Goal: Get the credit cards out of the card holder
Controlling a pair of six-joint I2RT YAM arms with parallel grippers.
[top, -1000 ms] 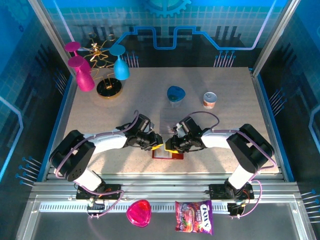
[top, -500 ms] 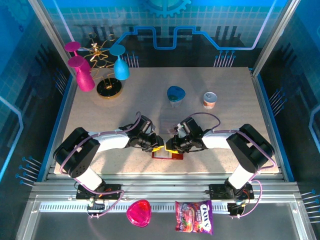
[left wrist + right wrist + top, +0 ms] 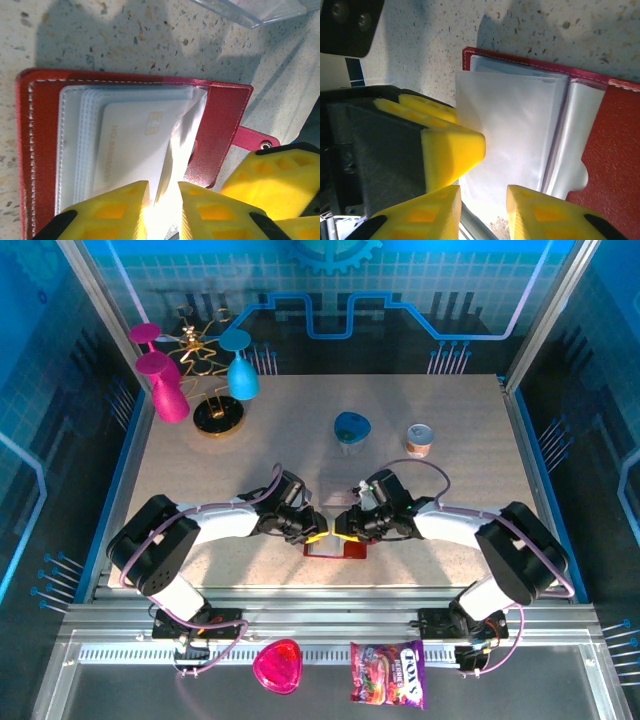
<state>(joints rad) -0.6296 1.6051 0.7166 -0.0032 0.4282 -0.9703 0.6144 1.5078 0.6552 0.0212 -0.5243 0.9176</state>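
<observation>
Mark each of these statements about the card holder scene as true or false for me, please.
1. The card holder lies open on the table. True.
2. The white card with the gold chip lies loose on the table. False: it sits inside a clear pocket of the card holder.
3. The left gripper and the right gripper are both at the card holder. True.
4. The pink heart-shaped dish touches the card holder. False: it lies apart on the front rail, beside the candy bag.
</observation>
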